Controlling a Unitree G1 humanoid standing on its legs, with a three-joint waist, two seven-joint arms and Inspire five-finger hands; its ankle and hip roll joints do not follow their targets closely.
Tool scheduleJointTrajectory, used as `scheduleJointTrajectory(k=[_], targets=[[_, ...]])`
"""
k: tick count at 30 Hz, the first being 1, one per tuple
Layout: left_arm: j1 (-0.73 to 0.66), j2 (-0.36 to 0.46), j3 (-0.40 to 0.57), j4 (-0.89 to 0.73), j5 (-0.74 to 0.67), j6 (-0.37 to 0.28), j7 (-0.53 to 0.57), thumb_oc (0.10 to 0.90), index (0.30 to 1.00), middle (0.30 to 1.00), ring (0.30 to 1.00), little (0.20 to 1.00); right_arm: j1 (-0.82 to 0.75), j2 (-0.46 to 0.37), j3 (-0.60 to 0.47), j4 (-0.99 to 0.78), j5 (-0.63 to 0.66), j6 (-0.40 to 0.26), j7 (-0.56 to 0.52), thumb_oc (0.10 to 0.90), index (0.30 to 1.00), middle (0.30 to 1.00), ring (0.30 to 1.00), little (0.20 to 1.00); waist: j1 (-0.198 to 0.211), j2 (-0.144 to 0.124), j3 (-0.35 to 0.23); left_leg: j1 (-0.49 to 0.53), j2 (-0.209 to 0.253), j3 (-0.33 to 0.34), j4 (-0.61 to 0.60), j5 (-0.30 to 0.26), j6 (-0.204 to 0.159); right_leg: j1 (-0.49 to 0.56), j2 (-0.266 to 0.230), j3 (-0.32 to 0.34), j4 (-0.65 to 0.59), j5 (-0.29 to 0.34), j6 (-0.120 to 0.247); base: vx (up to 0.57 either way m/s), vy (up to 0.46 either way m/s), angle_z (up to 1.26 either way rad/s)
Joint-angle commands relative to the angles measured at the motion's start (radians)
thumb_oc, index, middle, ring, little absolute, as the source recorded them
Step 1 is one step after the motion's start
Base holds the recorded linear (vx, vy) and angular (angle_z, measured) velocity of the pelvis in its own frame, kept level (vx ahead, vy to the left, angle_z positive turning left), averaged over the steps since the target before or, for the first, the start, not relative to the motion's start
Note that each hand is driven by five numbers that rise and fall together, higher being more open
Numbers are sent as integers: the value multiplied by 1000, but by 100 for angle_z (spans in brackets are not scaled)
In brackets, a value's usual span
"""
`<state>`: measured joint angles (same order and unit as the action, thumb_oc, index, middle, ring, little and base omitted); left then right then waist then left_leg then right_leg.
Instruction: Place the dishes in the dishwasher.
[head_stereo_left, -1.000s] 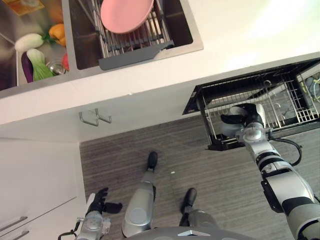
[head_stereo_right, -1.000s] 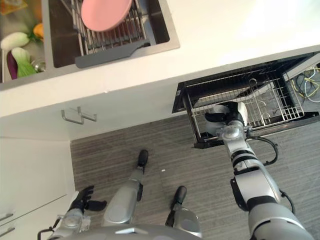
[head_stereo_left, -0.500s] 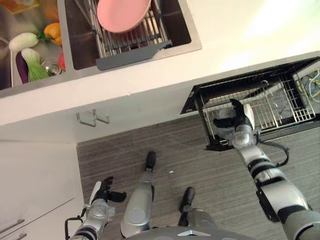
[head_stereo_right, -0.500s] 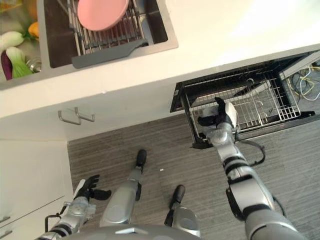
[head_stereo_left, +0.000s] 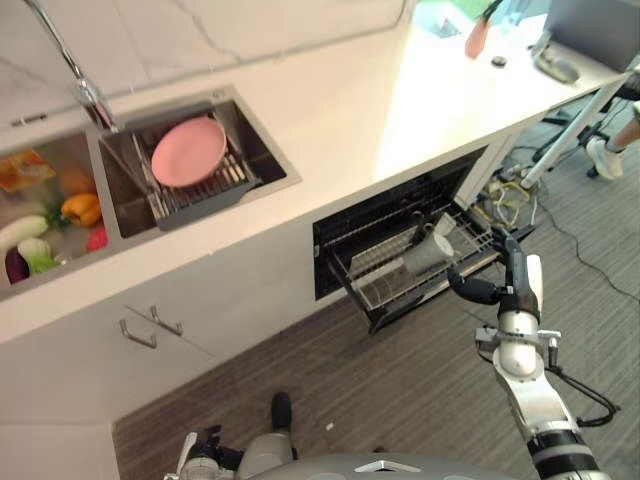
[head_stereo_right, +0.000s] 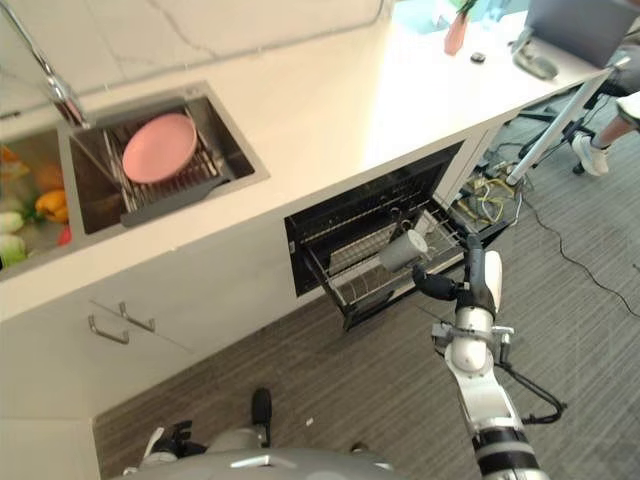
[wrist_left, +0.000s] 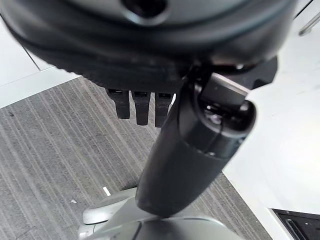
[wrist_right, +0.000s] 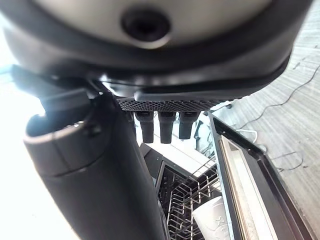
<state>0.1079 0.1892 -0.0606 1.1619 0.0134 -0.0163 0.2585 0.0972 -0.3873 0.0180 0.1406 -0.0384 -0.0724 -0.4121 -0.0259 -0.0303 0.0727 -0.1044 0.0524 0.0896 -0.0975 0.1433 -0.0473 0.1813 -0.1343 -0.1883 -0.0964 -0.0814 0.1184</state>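
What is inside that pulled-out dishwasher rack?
A pale cup lies tilted in the wire rack, the robot's open right hand just in front. The rack's rear, under the counter, is hidden.

- Strong daylight glares on the white counter (head_stereo_left: 400, 90) at its far end.
- The dishwasher (head_stereo_left: 400, 235) opening is dark.
- Both wrist views blur on the close hands.

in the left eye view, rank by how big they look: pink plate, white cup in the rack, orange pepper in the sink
1. Round pink plate
2. White cup lying in the pulled-out wire dishwasher rack
3. Orange pepper; close to the cup in apparent size, so this order is unsure
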Motion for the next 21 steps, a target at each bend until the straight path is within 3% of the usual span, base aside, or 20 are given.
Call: scheduleJointTrajectory(k=[1, 15, 18, 19, 21], targets=[[-46, 15, -40, 33, 42, -13, -6, 800, 900, 900, 900, 900, -96, -31, -50, -100, 10, -122, 42, 800, 900, 900, 900, 900, 32, 14, 10, 149, -25, 18, 10, -179, -2, -116, 1, 29, 59, 15, 19, -18, -57, 1], [-6, -1, -20, 80, 36, -7, -16, 800, 900, 900, 900, 900, -50, -9, -47, -142, 110, -137, 101, 800, 900, 900, 900, 900, 30, 39, 9, 173, 2, 6, 16, -166, -17, -91, 46, 39, 57, -4, -12, -3, -67, 2], [-6, -3, 0, 89, 11, -6, -12, 800, 900, 900, 900, 900, -39, -4, -55, -169, 137, -150, 114, 800, 900, 900, 900, 900, 24, 36, 32, 130, 11, 2, 121, -187, -26, -93, 45, 39, 77, -19, -22, -68, -82, 5], [-19, -2, 5, 79, -14, -7, -4, 800, 900, 900, 900, 900, -41, -14, -69, -195, 149, -163, 103, 800, 900, 900, 900, 900, 23, 25, 69, 45, 8, 6, 251, -186, -47, -92, 30, 25, 84, -22, -35, -108, -50, 18], [-25, -3, 12, 73, -28, -9, 0, 800, 900, 900, 900, 900, -42, -21, -75, -214, 143, -168, 99, 800, 900, 900, 900, 900, 21, 23, 79, -15, 7, -4, 347, -179, -63, -95, 27, 17, 83, -20, -42, -107, -28, 50]])
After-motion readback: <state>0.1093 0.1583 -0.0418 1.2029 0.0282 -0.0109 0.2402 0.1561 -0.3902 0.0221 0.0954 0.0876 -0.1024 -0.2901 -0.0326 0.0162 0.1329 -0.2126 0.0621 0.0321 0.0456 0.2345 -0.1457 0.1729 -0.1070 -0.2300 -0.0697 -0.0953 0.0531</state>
